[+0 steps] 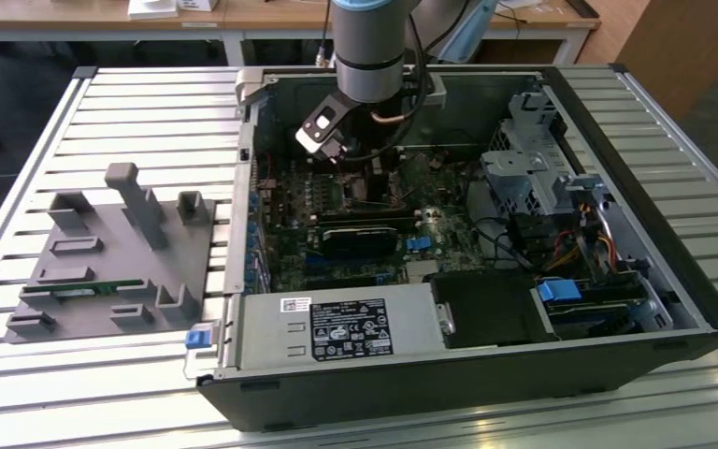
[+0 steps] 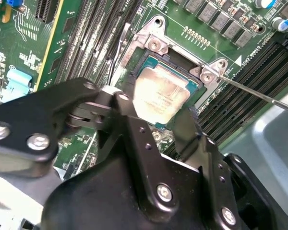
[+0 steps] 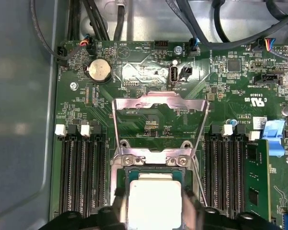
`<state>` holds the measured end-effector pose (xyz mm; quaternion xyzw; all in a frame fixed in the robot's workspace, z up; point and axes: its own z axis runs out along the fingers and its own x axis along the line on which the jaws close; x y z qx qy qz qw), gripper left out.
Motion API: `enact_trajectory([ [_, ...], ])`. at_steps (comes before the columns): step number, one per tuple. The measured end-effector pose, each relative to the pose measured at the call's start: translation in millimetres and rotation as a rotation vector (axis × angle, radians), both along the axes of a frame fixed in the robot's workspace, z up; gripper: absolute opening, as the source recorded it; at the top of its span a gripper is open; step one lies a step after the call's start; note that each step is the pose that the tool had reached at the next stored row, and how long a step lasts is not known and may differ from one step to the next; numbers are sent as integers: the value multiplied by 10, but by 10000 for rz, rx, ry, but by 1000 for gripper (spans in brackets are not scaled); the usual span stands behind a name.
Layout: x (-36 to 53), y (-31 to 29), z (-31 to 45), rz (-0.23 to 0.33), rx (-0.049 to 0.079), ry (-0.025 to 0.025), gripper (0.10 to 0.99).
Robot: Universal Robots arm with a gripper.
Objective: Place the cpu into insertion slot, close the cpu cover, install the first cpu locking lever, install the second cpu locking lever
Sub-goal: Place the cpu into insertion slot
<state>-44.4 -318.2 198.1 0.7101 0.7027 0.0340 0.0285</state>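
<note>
Second wrist view: gripper [image 2: 152,109] open over cpu [image 2: 163,91] at insertion slot [image 2: 143,56]; keep level, square. First wrist view: cpu cover [image 3: 158,101] open.

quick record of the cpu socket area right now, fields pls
gripper: open over the cpu, one finger on each side
cpu: at the insertion slot; whether it is fully seated cannot be told
cpu cover: open, swung back off the slot
setting: green motherboard inside an open computer case
</note>
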Motion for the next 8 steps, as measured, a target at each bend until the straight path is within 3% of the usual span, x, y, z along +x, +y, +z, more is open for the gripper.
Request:
enact_trajectory([
  [3, 0, 0, 15, -2, -2, 0, 529],
  [4, 0, 0, 24, -2, -4, -1, 412],
  [6, 0, 0, 40, -1, -12, 0, 412],
  [8, 0, 0, 57, -2, -14, 0, 294],
])
